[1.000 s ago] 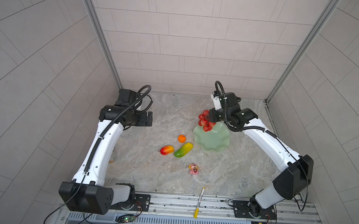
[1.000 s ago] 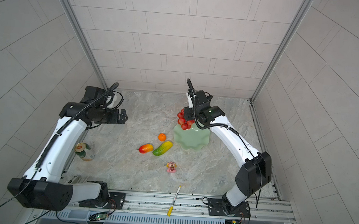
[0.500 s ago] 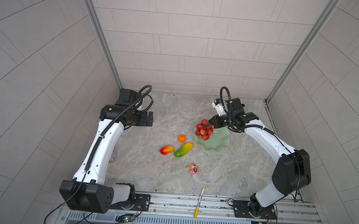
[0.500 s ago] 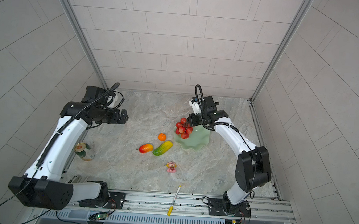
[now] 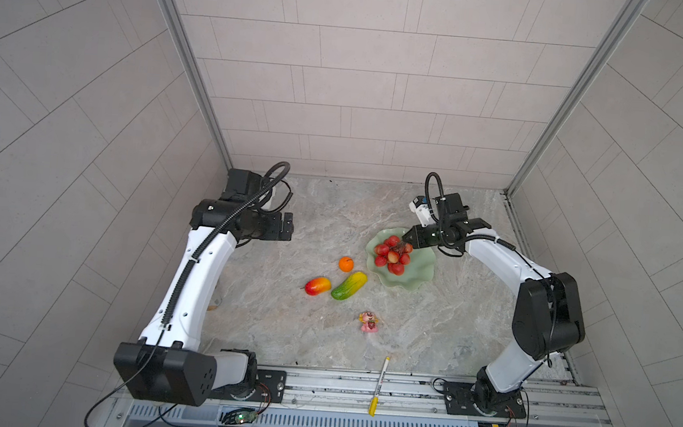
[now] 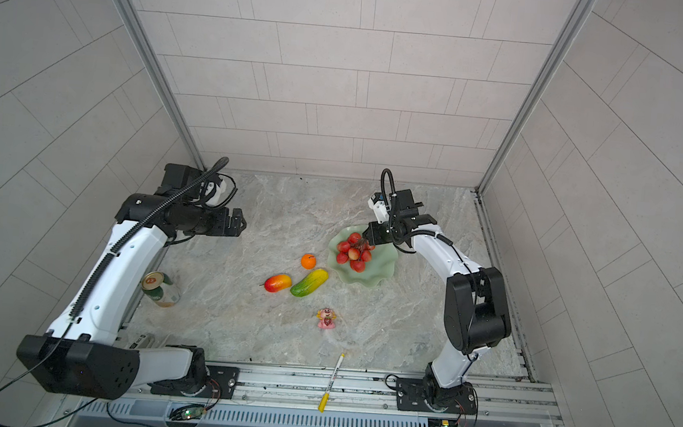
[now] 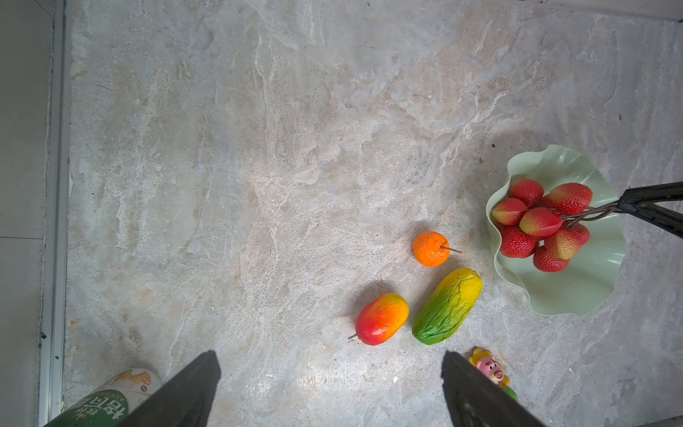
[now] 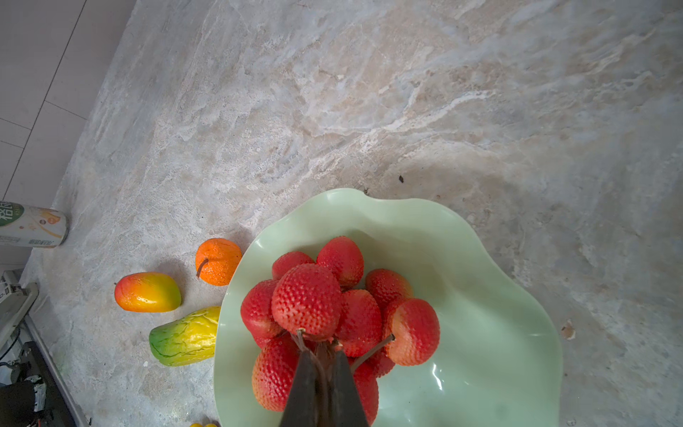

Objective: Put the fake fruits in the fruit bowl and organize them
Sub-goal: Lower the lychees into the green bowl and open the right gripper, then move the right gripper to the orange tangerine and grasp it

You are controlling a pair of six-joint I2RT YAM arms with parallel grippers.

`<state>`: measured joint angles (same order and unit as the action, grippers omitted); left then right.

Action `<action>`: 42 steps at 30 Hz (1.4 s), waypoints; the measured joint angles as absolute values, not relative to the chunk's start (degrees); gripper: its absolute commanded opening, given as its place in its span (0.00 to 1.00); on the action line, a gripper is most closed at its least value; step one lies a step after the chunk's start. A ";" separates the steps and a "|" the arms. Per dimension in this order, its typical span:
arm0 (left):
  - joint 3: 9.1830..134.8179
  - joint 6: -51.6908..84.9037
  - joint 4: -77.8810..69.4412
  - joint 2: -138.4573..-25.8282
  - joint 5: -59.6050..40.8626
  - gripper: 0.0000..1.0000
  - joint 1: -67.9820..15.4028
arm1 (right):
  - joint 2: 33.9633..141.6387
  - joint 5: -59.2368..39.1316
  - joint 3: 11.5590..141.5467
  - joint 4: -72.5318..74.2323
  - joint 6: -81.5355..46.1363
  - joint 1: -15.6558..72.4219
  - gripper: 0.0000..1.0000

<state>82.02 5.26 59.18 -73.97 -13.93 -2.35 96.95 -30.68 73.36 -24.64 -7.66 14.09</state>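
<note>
You have one fruit bowl (image 5: 417,272). It sits on the bench (image 5: 332,205), right of the middle and toward the far side. There are four fake fruits, and one of them is at the bowl. That one is the red lychee bunch (image 5: 393,254), over the left part of the bowl. Your right claw (image 5: 403,244) is clenched on its brown stem. You cannot tell if the berries touch the bowl. About ten berries show in the right wrist view.

Three fruits lie on the bench, left of the bowl. The small orange (image 5: 346,263) is just beside the rim. The long green-to-yellow fruit (image 5: 349,285) is a bit nearer, with its yellow end close to the bowl. The red-yellow mango (image 5: 318,285) is just left of that one.

Nearer to you stands one small pink figurine (image 5: 369,322). One yellow-and-white pen (image 5: 379,386) lies at the near edge. One can (image 6: 161,289) is far off on the left.

Your left claw (image 5: 286,227) hangs over the far left of the bench, spread wide, with nothing in it.
</note>
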 measured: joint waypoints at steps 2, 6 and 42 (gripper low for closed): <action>82.02 5.26 59.07 -74.02 -14.11 1.00 -2.35 | 97.51 -30.11 73.38 -24.67 -7.57 14.09 0.01; 82.02 5.08 58.94 -74.26 -14.55 1.00 -2.35 | 99.48 -28.95 73.38 -24.69 -7.70 13.45 0.07; 81.93 4.82 58.74 -74.26 -15.66 1.00 -2.37 | 81.95 -19.18 78.35 -36.21 -4.38 19.99 1.00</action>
